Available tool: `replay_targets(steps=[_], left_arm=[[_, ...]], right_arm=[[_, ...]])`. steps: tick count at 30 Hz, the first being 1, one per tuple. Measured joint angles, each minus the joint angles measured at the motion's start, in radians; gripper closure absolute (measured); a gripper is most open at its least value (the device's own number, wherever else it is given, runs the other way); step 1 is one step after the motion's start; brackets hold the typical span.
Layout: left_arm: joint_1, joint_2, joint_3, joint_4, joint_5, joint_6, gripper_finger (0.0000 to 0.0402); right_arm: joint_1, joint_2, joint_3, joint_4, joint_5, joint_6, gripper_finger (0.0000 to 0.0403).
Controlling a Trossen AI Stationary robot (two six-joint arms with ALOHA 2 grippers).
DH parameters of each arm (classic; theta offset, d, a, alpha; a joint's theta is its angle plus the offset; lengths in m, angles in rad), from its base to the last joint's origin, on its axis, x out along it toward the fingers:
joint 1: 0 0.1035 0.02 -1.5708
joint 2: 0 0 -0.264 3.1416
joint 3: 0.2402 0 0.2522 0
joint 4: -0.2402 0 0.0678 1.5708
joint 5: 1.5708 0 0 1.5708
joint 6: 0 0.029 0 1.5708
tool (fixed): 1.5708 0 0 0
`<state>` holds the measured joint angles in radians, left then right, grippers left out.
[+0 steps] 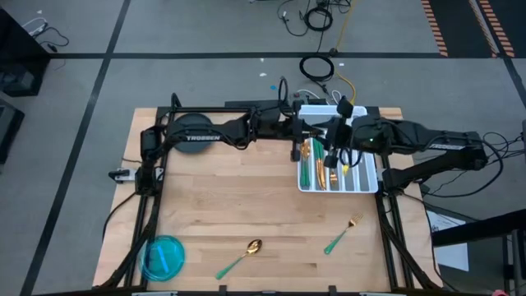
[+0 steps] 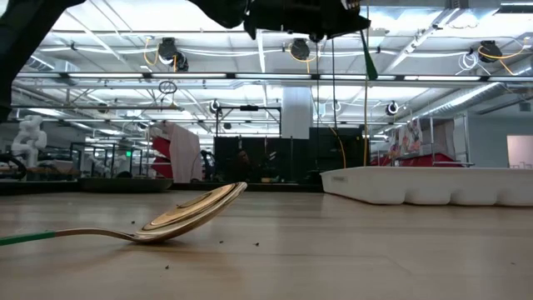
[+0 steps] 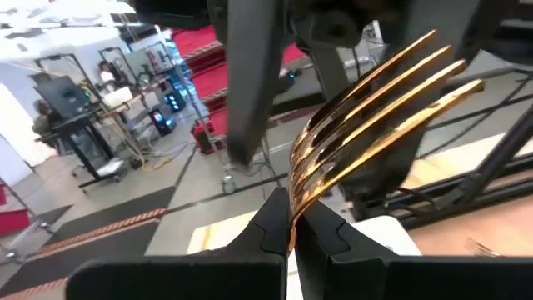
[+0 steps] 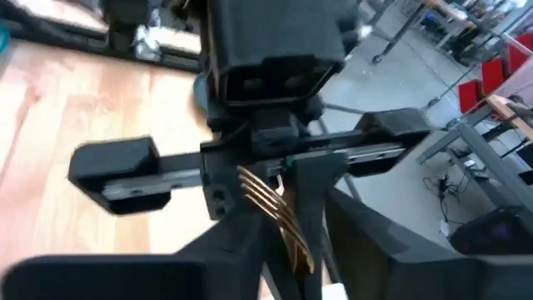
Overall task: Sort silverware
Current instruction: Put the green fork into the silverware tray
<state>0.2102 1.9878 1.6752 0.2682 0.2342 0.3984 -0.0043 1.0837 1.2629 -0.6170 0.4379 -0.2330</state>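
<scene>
The left end effector (image 3: 290,237) is clenched on a gold fork (image 3: 375,108), gripping it low on the neck so the tines stick up and out. It hangs above the far end of the white tray (image 1: 369,181), which sits at the far right of the table (image 1: 246,197). The right end effector (image 4: 287,242) is right against it, its fingers around the same fork; whether they are pressing or slack I cannot tell, so this looks like a hand-over between the two arms.

To do it well, one side should grip firmly before the other lets go, and the fork should be lined up with the slot already holding green-handled pieces (image 1: 312,168) before it is lowered.

A spoon (image 1: 241,257) lies near the front edge at the middle, and another fork (image 1: 343,233) lies near the front right, both not yet sorted. A blue bowl (image 1: 163,256) sits at the near left corner. The table is pale wood; beyond it is a grey floor with cables and a workshop with bright ceiling lights.
</scene>
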Motion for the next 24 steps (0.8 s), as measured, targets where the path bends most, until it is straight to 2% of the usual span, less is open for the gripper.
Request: replay_targets(steps=[4,5,11,15,19,24], left_arm=[[-0.003,0.001,0.0,-0.004,0.003,-0.008,0.0396],[-0.003,0.001,0.0,-0.004,0.004,-0.015,0.0396],[0.0,0.002,-0.001,-0.007,-0.002,-0.038,0.0393],[0.019,-0.001,0.0,-0.084,-0.059,-0.038,0.0352],[0.066,-0.005,0.0,-0.192,-0.016,-0.097,0.0315],[0.083,-0.031,0.0,-0.286,0.025,-0.103,0.0296]], right_arm=[[-0.001,0.005,0.0,-0.016,-0.018,-0.031,0.0374],[-0.001,0.004,0.0,-0.022,-0.02,-0.047,0.0385],[0.001,0.005,0.0,-0.026,0.037,-0.064,0.0399],[-0.003,0.006,-0.001,-0.083,0.131,-0.055,0.0402],[-0.038,0.002,0.0,-0.172,0.185,-0.027,0.0401],[-0.081,0.003,0.0,-0.209,0.194,-0.018,0.0401]])
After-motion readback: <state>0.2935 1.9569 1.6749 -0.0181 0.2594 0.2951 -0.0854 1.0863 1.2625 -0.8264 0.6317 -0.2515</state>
